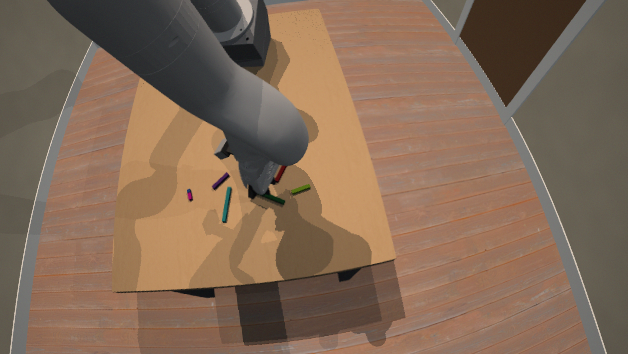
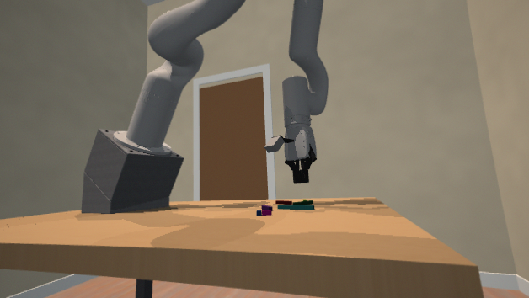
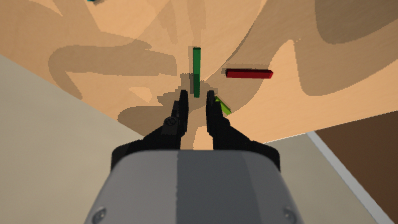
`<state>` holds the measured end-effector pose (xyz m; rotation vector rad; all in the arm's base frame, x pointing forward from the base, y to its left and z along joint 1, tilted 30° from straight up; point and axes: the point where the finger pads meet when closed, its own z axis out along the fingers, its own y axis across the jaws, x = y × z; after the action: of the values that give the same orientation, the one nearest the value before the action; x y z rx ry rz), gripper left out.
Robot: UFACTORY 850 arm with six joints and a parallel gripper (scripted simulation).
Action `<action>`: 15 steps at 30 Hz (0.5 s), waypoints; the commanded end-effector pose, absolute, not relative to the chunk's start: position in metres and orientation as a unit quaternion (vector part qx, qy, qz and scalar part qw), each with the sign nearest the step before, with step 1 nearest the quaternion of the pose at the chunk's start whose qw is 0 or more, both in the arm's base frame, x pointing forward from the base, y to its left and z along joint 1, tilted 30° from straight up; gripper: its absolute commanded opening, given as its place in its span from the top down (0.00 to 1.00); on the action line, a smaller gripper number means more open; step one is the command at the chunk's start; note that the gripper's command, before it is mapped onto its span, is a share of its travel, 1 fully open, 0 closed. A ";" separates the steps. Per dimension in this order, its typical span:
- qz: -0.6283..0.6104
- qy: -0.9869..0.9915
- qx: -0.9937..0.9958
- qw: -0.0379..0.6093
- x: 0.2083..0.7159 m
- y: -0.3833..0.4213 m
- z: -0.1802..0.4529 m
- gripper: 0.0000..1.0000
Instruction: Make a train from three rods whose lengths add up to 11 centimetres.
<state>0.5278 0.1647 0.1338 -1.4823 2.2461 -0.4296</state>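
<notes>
Gripper (image 2: 301, 177) suspended above the table (image 2: 345, 236), clear of the surface, black fingers pointing straight down. Fingers drawn in to a narrow gap, not pressed together; nothing between them, nothing touched. Bare table surface visible through the gap in the wrist view.

Directly below and just ahead of the fingertips: green rod (image 3: 196, 70), lying flat, seen lengthwise in the wrist view, its near end almost in line with the gap. Lime rod (image 3: 223, 106) partly hidden behind one fingertip in the wrist view; in the top view lying apart from the green rod, on its far side from the arm's wrist. Red rod (image 3: 249, 73) flat on the table beside the green rod, crosswise to it, not touching; partly covered by the wrist in the top view.

Further off in the top view: turquoise rod (image 1: 226, 204), purple rod (image 1: 220, 181), and a short magenta rod (image 1: 190, 196) with a blue rod (image 1: 189, 191) at its end; contact between these last two not resolvable. All rods flat on the table, scattered at differing angles, none joined end to end in a straight line with the green rod.

Arm base (image 2: 105, 185) mounted on a far part of the table, well apart from the rods.
</notes>
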 end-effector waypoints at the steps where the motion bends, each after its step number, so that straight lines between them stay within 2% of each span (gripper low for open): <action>1: -0.154 0.806 -0.532 0.207 0.528 0.165 0.134 0.76; 15: -0.155 0.806 -0.532 0.207 0.532 0.165 0.128 0.76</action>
<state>0.5305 0.1646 0.1294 -1.4825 2.2470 -0.4307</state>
